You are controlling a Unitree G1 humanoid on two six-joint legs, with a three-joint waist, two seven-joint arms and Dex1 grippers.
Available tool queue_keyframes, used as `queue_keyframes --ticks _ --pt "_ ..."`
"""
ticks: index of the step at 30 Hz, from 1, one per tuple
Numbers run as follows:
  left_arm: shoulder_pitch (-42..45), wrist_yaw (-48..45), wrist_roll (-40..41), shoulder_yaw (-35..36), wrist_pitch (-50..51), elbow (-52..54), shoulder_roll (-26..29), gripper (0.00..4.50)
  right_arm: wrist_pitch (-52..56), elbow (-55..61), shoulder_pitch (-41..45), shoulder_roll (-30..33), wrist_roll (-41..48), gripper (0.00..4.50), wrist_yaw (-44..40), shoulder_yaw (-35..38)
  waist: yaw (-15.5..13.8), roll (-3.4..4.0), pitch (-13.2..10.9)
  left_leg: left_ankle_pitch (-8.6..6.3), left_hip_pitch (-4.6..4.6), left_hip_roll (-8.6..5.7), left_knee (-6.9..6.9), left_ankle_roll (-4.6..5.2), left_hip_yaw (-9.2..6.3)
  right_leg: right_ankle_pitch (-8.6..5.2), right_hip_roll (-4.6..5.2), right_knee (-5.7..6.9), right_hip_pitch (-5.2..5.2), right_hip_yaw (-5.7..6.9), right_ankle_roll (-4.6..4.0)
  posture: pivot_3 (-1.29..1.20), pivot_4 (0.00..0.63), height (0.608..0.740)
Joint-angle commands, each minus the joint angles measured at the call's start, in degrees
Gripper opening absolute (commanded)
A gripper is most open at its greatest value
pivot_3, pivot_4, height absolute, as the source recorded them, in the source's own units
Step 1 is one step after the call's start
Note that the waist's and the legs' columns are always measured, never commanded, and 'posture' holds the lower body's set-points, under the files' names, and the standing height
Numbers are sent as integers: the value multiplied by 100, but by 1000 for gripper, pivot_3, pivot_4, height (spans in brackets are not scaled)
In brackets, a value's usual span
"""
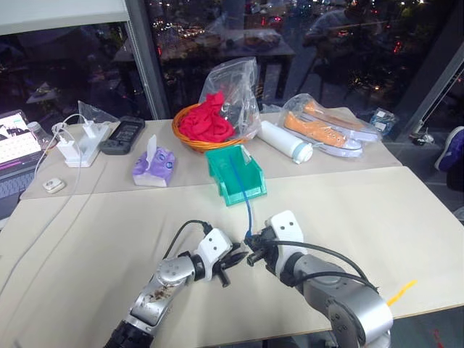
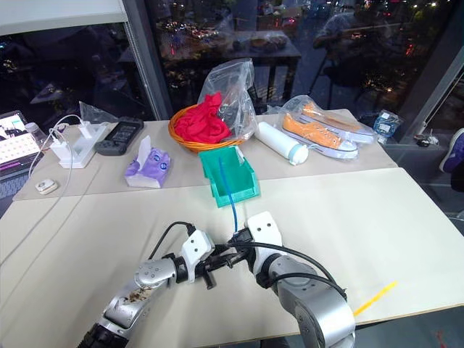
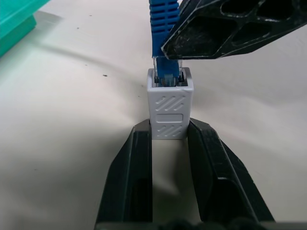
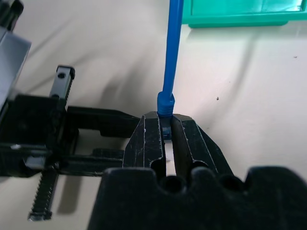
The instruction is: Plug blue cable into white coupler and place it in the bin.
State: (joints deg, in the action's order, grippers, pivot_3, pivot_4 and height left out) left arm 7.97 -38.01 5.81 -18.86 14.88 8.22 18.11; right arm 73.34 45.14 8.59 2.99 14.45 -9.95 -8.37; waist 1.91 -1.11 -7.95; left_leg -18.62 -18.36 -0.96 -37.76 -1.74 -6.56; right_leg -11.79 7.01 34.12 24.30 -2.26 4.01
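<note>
A wide beige tabletop (image 1: 377,217) carries everything, with clutter ranged along its far edge: an orange basket (image 1: 190,138) of red cloth, a pair of shoes in a clear bag (image 1: 326,129), a white cylinder (image 1: 286,142) and a purple tissue pack (image 1: 154,167). Just in front of the basket, towards the middle of the tabletop, sits the teal bin (image 1: 235,174). The blue cable (image 1: 247,206) stands up in the air from the two grippers, which meet tip to tip close to the near edge. The right gripper (image 4: 165,129) is pressed tight around the cable's plug. The left gripper (image 3: 170,139) pinches the small white coupler (image 3: 170,105) between its fingers. The plug sits in the coupler's socket, though how deeply it is seated is hard to judge.
</note>
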Motion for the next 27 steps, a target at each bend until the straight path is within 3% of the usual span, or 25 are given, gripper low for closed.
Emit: queue_keyframes --ticks 1,7,16,27 --pt "-5 -69 -45 -159 -153 160 -47 606 -228 199 255 -584 551 0 -137 963 -12 7 -17 4 -4 0 -1 -6 -1 21 0 -1 4 0 -35 0 150 732" --pt "0 -60 -53 -167 -176 136 -67 606 49 374 345 -1136 1486 0 -347 1839 -42 31 -54 -7 -19 -5 0 5 -1 21 3 -9 17 0 -34 0 150 732" --pt "-33 -21 -41 -162 -189 140 -82 606 70 303 447 -1251 2189 0 -18 2211 -39 40 -61 8 -89 -8 -10 -30 1 24 5 0 90 0 -35 0 150 732" --pt "-47 -14 -20 -151 -152 139 -71 606 -132 296 667 -708 2584 0 146 2123 -28 40 -61 1 -89 -9 -11 -16 2 27 6 1 88 0 -33 0 150 732"
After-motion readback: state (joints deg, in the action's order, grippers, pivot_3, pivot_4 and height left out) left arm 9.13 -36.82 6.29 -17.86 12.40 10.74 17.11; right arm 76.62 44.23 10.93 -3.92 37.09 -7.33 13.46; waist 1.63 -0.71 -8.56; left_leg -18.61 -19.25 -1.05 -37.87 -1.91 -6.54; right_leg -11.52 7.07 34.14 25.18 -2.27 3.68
